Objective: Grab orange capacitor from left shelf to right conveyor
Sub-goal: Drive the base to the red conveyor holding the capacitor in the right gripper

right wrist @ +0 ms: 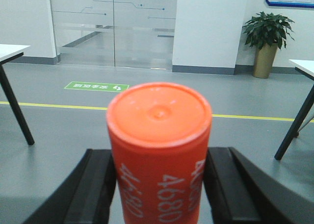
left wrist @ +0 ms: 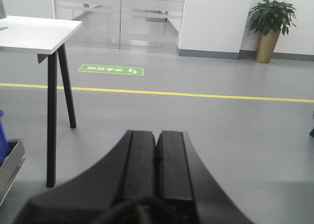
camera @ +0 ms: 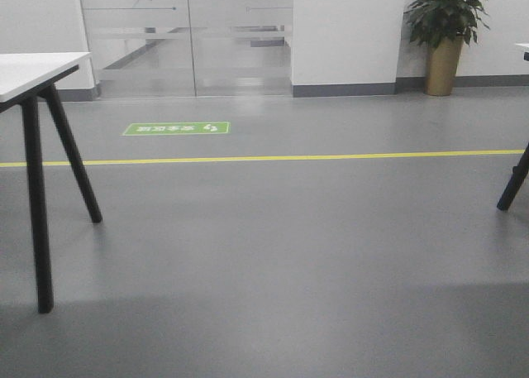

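The orange capacitor (right wrist: 159, 136), a bright-orange cylinder printed with white "4680", stands upright between the two black fingers (right wrist: 98, 185) of my right gripper (right wrist: 159, 154), which is shut on its sides and holds it above the grey floor. My left gripper (left wrist: 157, 134) is shut and empty, its jaws pressed together over the floor. A corner of the left shelf's steel rail (left wrist: 11, 162) and a sliver of a blue bin (left wrist: 2, 136) show at the lower left of the left wrist view. The right conveyor is out of view. Neither gripper shows in the front view.
A white table with black legs (camera: 37, 72) stands at the left, also in the left wrist view (left wrist: 34, 33). Another table (right wrist: 304, 67) stands at the right. A yellow floor line (camera: 264, 157), a green floor sign (camera: 176, 128), glass doors (camera: 186, 35) and a potted plant (camera: 445, 31) lie ahead.
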Robot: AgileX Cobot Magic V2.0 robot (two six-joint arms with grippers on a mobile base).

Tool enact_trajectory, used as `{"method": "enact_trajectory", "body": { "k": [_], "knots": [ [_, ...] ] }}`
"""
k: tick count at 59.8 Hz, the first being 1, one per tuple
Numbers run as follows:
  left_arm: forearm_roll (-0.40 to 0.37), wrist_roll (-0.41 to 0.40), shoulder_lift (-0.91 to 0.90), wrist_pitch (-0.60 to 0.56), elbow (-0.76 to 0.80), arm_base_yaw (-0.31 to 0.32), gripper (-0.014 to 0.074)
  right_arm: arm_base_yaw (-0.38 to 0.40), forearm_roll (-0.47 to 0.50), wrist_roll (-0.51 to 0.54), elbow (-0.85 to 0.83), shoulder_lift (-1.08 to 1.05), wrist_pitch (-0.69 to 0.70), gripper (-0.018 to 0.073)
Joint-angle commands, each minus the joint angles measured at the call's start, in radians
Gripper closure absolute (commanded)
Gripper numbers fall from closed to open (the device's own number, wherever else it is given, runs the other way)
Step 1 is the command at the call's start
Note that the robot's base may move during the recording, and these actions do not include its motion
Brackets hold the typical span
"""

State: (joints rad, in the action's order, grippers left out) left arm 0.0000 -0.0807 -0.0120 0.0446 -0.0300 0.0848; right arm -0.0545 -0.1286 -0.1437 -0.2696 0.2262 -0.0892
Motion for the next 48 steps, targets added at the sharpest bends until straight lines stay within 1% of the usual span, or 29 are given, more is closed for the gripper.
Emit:
{"method": "enact_trajectory", "body": {
  "k": [1, 48],
  "knots": [
    [0.000, 0.000, -0.020, -0.082, 0.006, -0.002, 0.0701, 0.000, -0.013, 0.004, -0.028, 0.011, 0.097, 0.0400],
    [0.000, 0.000, -0.020, -0.082, 0.006, -0.002, 0.0701, 0.000, -0.013, 0.004, -0.028, 0.011, 0.097, 0.0400]
  ]
}}
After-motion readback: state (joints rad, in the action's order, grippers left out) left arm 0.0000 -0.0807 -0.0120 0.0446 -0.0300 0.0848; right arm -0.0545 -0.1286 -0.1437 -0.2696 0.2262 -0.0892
